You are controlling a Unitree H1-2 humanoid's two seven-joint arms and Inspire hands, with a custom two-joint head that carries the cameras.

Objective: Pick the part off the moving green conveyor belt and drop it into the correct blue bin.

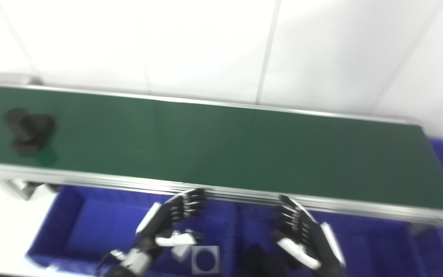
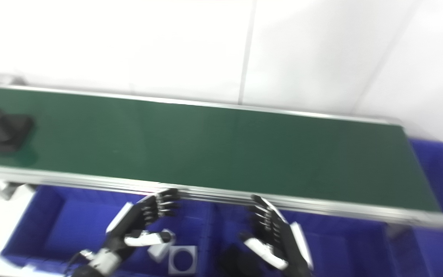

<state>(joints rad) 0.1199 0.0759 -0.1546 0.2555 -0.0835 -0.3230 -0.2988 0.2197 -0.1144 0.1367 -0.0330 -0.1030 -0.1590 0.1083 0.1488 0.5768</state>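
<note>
Evidently Waiting: Part at Far End of Belt

Both hands hung empty, fingers spread, over the blue bins (image 1: 64,227) just short of the belt's (image 1: 221,146) near rail, apparently poised for arrival. The left hand (image 1: 171,227) and right hand (image 1: 302,238) touched nothing. The part (image 1: 29,129), dark, blocky and blurred, lay well beyond the left hand.

I see my black-and-white left hand (image 1: 169,227) raised at near centre, fingers spread, holding nothing. My matching right hand (image 1: 304,238) mirrors it, palms facing inward.
</note>
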